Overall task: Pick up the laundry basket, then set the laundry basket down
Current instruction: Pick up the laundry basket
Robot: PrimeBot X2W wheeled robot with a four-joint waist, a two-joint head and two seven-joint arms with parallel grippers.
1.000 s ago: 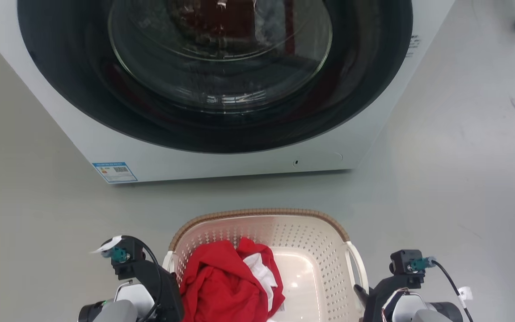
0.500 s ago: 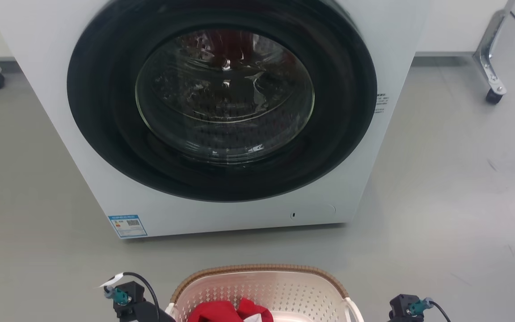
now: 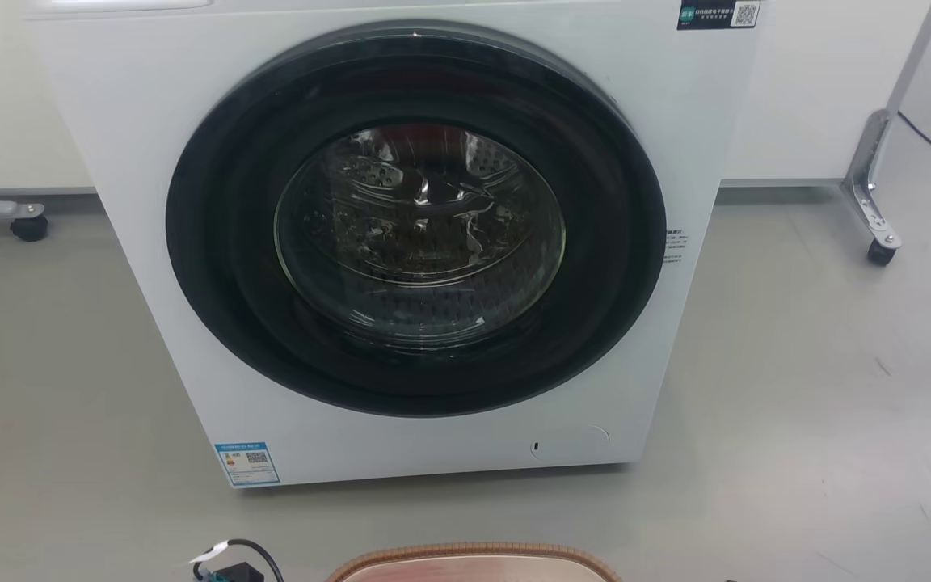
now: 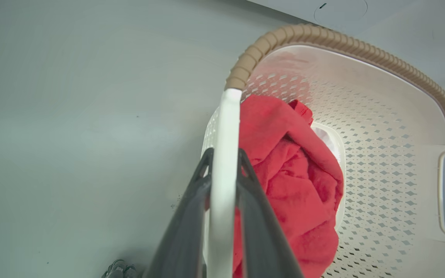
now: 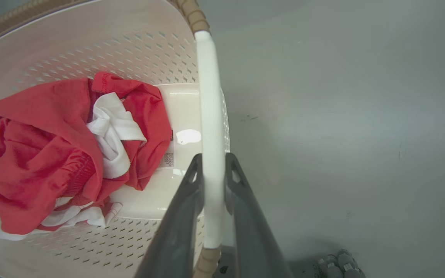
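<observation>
Both my grippers are closed on the laundry basket (image 4: 381, 173). My left gripper (image 4: 224, 154) pinches the white left handle (image 4: 226, 123) between its dark fingers, and my right gripper (image 5: 213, 158) pinches the white right handle (image 5: 209, 96) the same way. Inside the basket a crumpled red garment (image 5: 33, 146) lies bunched toward my left side, with a white cloth (image 5: 110, 131) tucked into it. From my head, the basket's brown rim shows at the bottom edge, in front of the washing machine (image 3: 110, 121) on the grey floor (image 3: 821, 388). Whether the basket touches the floor I cannot tell.
</observation>
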